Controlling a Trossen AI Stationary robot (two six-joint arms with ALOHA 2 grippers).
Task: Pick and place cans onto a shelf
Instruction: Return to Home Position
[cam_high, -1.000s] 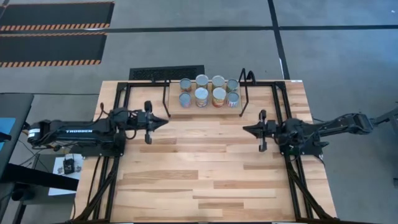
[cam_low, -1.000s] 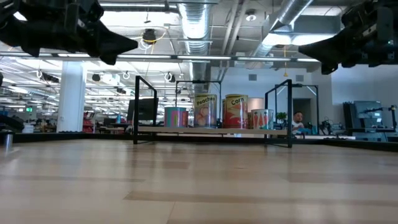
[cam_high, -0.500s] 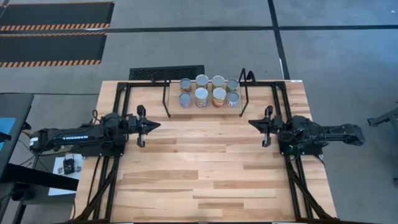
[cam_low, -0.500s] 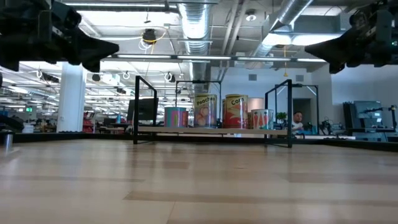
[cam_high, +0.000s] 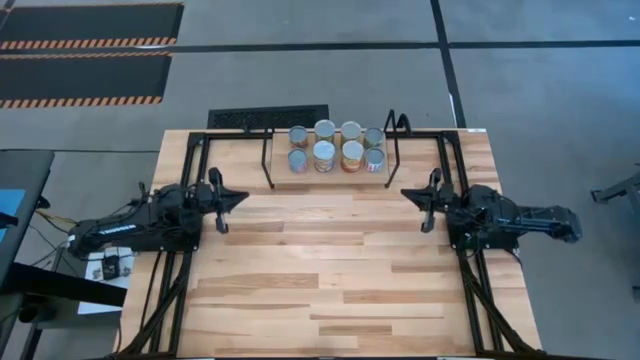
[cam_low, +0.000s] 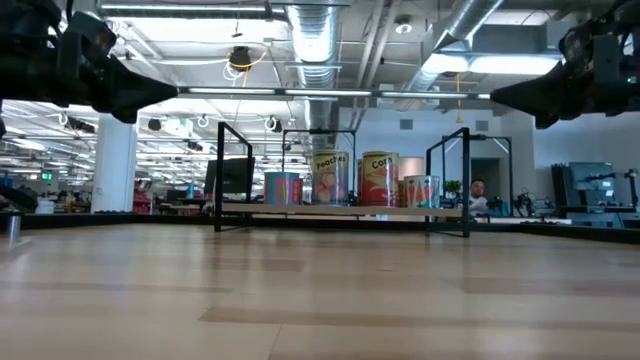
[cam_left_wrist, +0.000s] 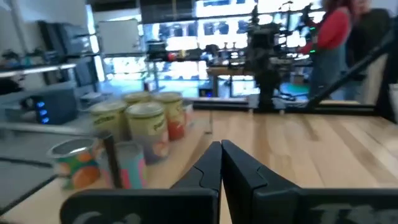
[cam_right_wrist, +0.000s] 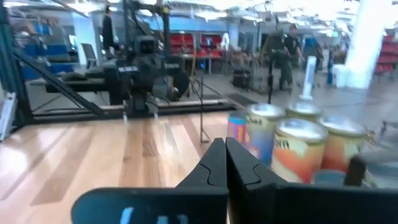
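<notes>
**Cans** (cam_high: 336, 146): eight, all upright, in two rows of four on the shelf (cam_high: 330, 179). Their tops are silvery, white or blue-grey. In the low view, the Peaches can (cam_low: 330, 178) and the Corn can (cam_low: 379, 178) stand side by side in the middle. A shorter can stands at each end.

**Shelf:** a light-wood platform with black rod uprights (cam_high: 398, 150) at each end. It sits at the middle of the far edge of the wooden table (cam_high: 330, 270).

**Left gripper** (cam_high: 245, 195): left of the shelf and well apart from it, raised above the table. Its tip points right, the fingers are pressed together, and it holds nothing.

**Right gripper** (cam_high: 403, 192): right of the shelf and well apart from it, raised above the table. Its tip points left, the fingers are pressed together, and it holds nothing.

**Room beyond:** a person (cam_low: 480, 195) shows past the table's far right.
</notes>
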